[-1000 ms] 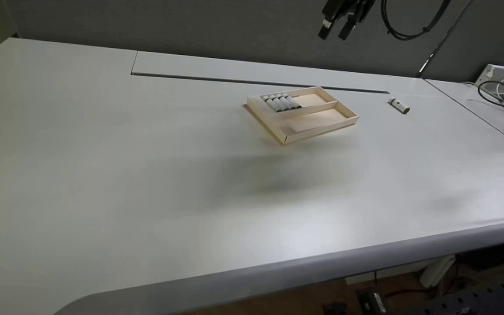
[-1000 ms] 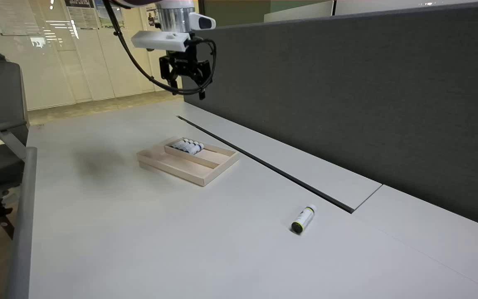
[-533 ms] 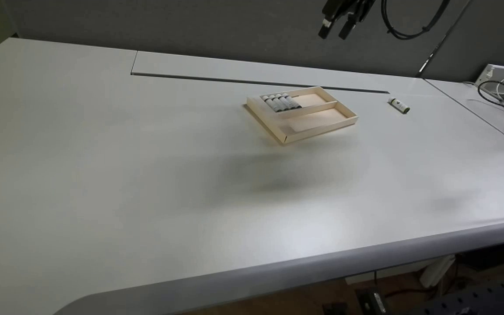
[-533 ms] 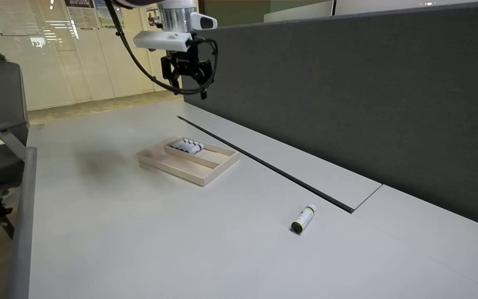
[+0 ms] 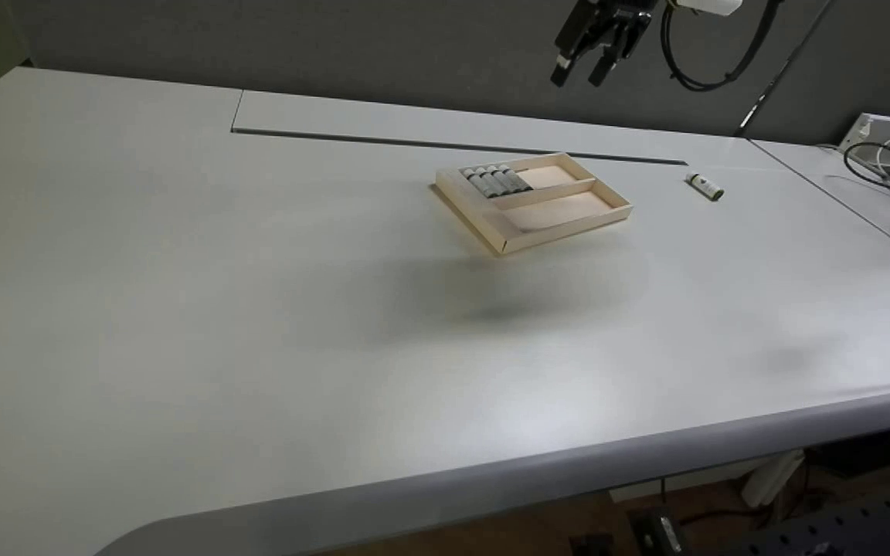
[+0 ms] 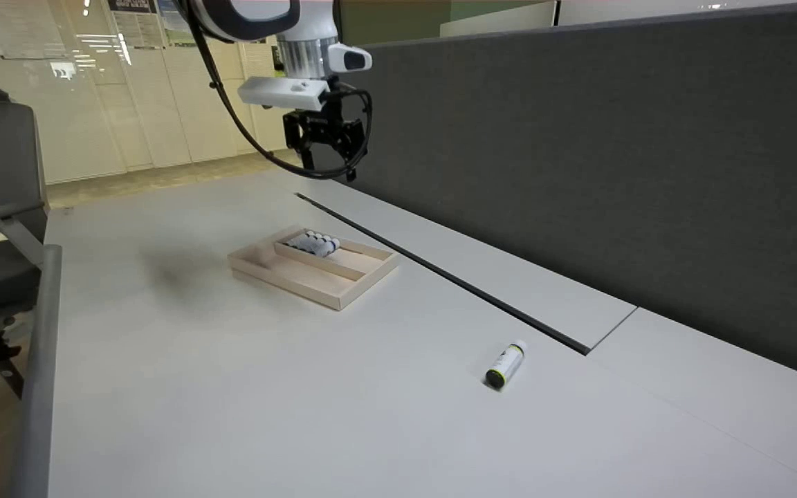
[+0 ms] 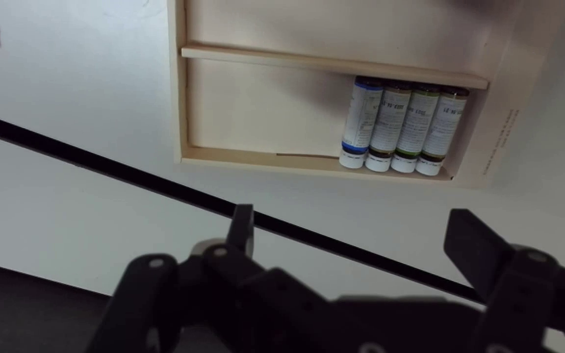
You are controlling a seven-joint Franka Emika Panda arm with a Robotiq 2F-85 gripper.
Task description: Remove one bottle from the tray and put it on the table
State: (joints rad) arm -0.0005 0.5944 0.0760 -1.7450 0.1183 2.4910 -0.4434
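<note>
While the pincer point(image 5: 579, 79) hangs above the worktop point(image 5: 221, 309), its jaws wide apart and gripping nothing, four white-capped bottles point(image 7: 416, 122) lie side by side at the wrist view's 2 o'clock, in the divided wooden tray point(image 7: 263, 105). A fifth bottle point(image 5: 704, 186) lies on the worktop, at the tray's 3 o'clock in an exterior view.
</note>
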